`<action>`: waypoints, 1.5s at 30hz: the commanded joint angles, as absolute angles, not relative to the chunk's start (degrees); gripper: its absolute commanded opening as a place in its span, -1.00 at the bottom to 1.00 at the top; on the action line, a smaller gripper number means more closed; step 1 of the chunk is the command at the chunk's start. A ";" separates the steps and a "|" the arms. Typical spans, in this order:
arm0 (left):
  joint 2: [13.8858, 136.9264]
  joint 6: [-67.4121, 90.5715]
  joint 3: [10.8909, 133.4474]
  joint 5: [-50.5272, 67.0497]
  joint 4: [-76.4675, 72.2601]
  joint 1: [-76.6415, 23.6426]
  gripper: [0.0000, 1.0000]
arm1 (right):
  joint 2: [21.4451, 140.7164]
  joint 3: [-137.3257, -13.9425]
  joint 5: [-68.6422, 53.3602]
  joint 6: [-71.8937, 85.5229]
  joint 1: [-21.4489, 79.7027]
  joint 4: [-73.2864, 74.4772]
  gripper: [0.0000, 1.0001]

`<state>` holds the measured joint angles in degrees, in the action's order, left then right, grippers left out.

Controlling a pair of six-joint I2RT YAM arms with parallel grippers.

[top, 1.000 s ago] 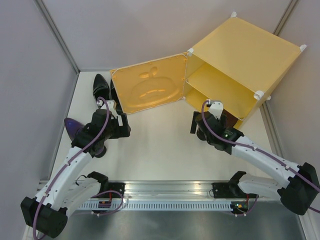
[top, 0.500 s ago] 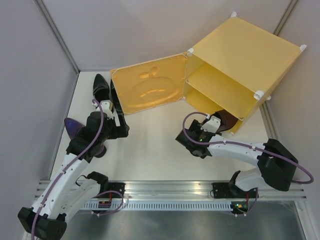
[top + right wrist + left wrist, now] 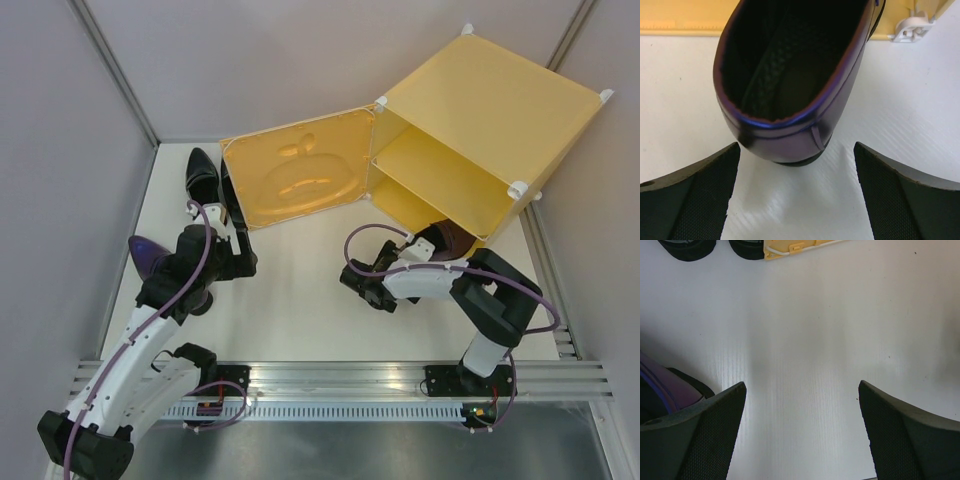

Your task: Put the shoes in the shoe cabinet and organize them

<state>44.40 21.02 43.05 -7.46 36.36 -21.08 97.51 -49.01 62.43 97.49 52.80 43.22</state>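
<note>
The cabinet (image 3: 490,110) stands at 1 o'clock on the table (image 3: 300,310), its opening facing 7 o'clock. Its door (image 3: 300,180) is swung fully open toward 10 o'clock, apple embossing showing. A purple shoe (image 3: 447,240) lies toe-first in the lower compartment, and its heel projects over the front edge onto the table. The right gripper (image 3: 418,248) sits just at 8 o'clock of that heel. In the right wrist view the heel of the purple shoe (image 3: 790,80) fills the upper centre and the right gripper (image 3: 795,200) is released. Both its fingers (image 3: 690,200) are spread wide, lower than the heel and apart from it, holding nothing. A yellow cabinet edge (image 3: 680,25) and a white connector (image 3: 912,27) lie beyond the shoe. The other purple shoe (image 3: 148,255) rests at 9 o'clock, partly hidden under the left arm. The black shoes (image 3: 205,175) lie side by side at 10 o'clock, just beside the door's free edge. The left gripper (image 3: 243,250) hovers near the door's lower corner. In the left wrist view the left gripper (image 3: 800,435) is released and empty, with bare table between its fingers (image 3: 695,435). There the other purple shoe (image 3: 660,385) shows at 8 o'clock, and the black shoes (image 3: 687,247) and the door edge (image 3: 790,247) at 11 o'clock.
</note>
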 commanded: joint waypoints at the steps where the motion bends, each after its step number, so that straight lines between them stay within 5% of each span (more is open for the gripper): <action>1: 43.77 20.74 42.89 -8.96 35.07 -20.83 0.90 | 98.96 -50.71 66.01 99.06 51.07 41.67 0.96; 12: 44.30 20.66 42.80 -9.40 35.07 -20.83 0.89 | 104.67 -50.63 64.25 92.99 47.11 33.75 0.75; 19: 44.74 20.57 42.89 -9.49 35.07 -20.83 0.89 | 103.71 -50.10 66.00 90.98 46.67 33.66 -0.17; 28: 44.91 20.48 42.89 -9.67 35.07 -20.92 0.89 | 95.81 -49.31 70.05 80.96 46.41 30.77 -0.94; 35: 44.82 20.48 42.80 -9.67 35.07 -20.92 0.89 | 90.01 -43.95 66.10 66.46 41.67 14.71 -0.99; 45: 44.82 20.39 42.80 -9.75 35.16 -20.83 0.89 | 93.34 -44.56 61.79 61.26 36.22 9.76 -0.92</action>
